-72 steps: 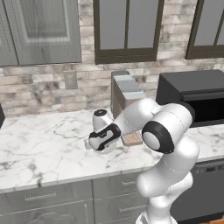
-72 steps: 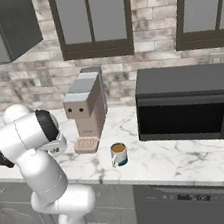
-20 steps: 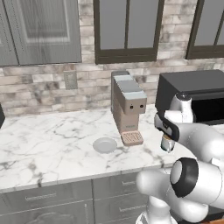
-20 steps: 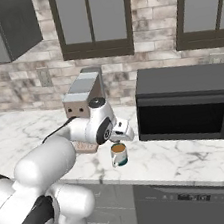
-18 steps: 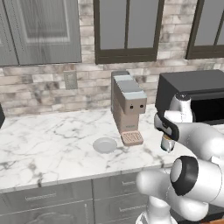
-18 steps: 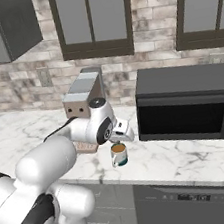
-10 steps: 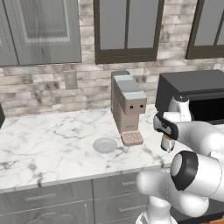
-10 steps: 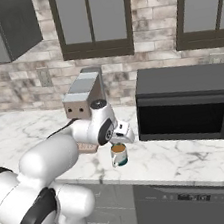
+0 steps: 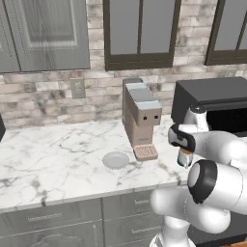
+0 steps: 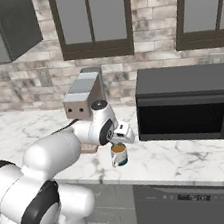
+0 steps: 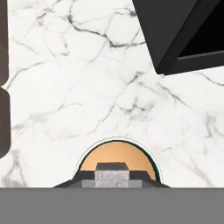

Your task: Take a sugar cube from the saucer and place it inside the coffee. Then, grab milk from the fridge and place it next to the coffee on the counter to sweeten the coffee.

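i'm steering the arm from afar, and the tool [image 10: 119, 139] hangs right above the coffee [image 10: 118, 155], a small mug of brown liquid on the white marble desk [image 10: 191, 158], between the coffee machine [image 10: 84, 103] and the black microwave [image 10: 183, 104]. in the hand view a pale grey sugar cube [image 11: 112, 175] sits between the dark tips, low over the brown surface of the coffee [image 11: 117, 159]. the jaws look narrow and close to the cube's sides; i cannot tell whether they pinch it or have just let it go. the saucer [image 9: 116, 159] lies apart to the left of the machine, and looks bare.

the step, as i judge it, is dropping the cube into the mug. to do it well i would keep the tool centred over the liquid, not the rim, part the jaws only slightly, and wait for the cube to fall clear. then i would lift straight up, so the tips do not catch the rim and tip the mug, before turning toward the fridge for the milk.
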